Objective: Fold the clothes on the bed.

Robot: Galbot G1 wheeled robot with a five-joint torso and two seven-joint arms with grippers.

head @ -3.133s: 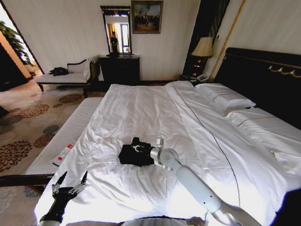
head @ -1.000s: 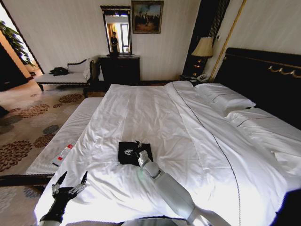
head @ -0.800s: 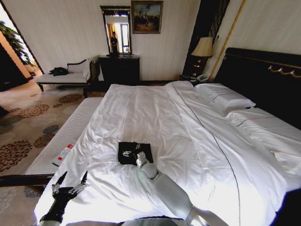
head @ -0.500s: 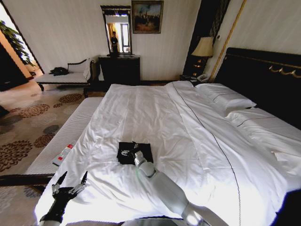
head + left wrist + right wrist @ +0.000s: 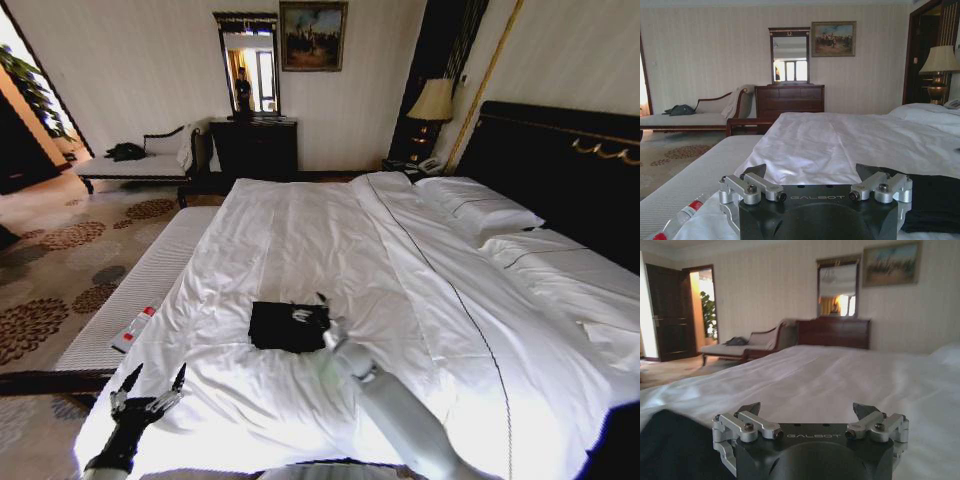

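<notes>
I had the black T-shirt (image 5: pixel 287 326) lying folded into a flat square on the white bed (image 5: pixel 300 240), near the foot end and a little to my left of the middle. My right gripper (image 5: pixel 322 308) sat at the shirt's right edge, its jaws spread wide and holding nothing; from the right wrist camera the shirt (image 5: pixel 675 450) was a dark patch low beside the right gripper (image 5: pixel 807 412), with bare duvet ahead of the tips. My left gripper (image 5: pixel 150 385) hung parked off the bed's near left corner, jaws spread as well, well apart from the shirt. In the left wrist camera the left gripper (image 5: pixel 812 175) looked along the mattress, and the shirt (image 5: pixel 927 200) lay off to one side.

A plastic bottle with a red label (image 5: pixel 133 328) lay on the white padded bench (image 5: pixel 140 290) alongside the bed, on my left. Nothing stood between the right gripper and the shirt. Two pillows (image 5: pixel 480 205) rested against the dark headboard (image 5: pixel 560 150) on my right. A lamp (image 5: pixel 432 100) stood in the far corner, a dark dresser (image 5: pixel 255 148) with a mirror (image 5: pixel 248 60) and a framed painting (image 5: pixel 312 35) lined the far wall, and a chaise (image 5: pixel 140 160) stood to its left on patterned carpet (image 5: pixel 60 260).
</notes>
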